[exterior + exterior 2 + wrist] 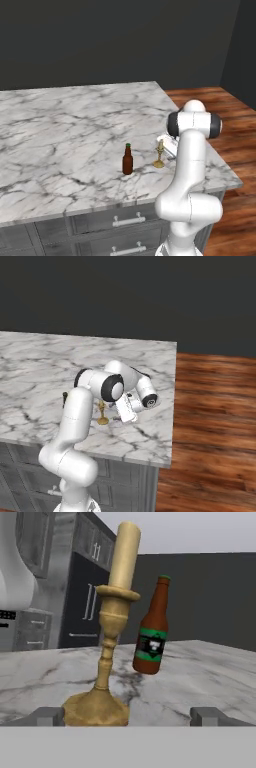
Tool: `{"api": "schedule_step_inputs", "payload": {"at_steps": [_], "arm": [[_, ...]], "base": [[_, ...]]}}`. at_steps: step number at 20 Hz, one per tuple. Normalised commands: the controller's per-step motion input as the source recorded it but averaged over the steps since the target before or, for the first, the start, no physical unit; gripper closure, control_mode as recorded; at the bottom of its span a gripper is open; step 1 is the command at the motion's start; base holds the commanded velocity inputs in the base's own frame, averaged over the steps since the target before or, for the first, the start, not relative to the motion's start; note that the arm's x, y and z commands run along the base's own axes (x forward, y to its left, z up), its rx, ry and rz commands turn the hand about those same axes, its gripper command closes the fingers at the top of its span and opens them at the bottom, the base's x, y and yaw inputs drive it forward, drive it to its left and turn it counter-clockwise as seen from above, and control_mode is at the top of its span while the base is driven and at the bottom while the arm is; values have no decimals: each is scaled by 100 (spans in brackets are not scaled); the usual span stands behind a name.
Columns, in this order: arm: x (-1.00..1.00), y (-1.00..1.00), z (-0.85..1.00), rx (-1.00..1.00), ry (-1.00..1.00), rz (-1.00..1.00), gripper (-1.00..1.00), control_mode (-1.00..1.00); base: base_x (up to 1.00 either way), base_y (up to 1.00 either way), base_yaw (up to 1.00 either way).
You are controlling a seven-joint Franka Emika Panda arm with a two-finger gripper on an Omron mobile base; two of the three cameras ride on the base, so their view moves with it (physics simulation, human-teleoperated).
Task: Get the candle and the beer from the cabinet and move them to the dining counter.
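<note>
Marble dining counter (60, 125) holds one candle (111, 637), one beer (151, 629); hand (127, 716) seemingly open.

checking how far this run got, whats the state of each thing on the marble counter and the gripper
cream candle in slim golden brass candlestick: upright on the white grey-veined marble dining counter, not held
small brown glass beer bottle with green cap: upright on the counter, beside the candle, apart from it
two-finger gripper: open, low by the candlestick base, holding nothing
grey drawers with silver bar handles: shut
</note>
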Motion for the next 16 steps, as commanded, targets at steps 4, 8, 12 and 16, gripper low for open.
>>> {"api": "schedule_step_inputs", "payload": {"at_steps": [4,8,12,16], "arm": [[-12,-20,2,0,-1,0,-100,-100],[-35,0,9,-6,-9,-13,-100,-100],[-37,0,21,-3,-6,-25,-100,-100],[-24,5,34,-6,-3,-24,-100,-100]], "base": [[0,0,0],[0,0,0],[0,0,0],[0,0,0]]}}
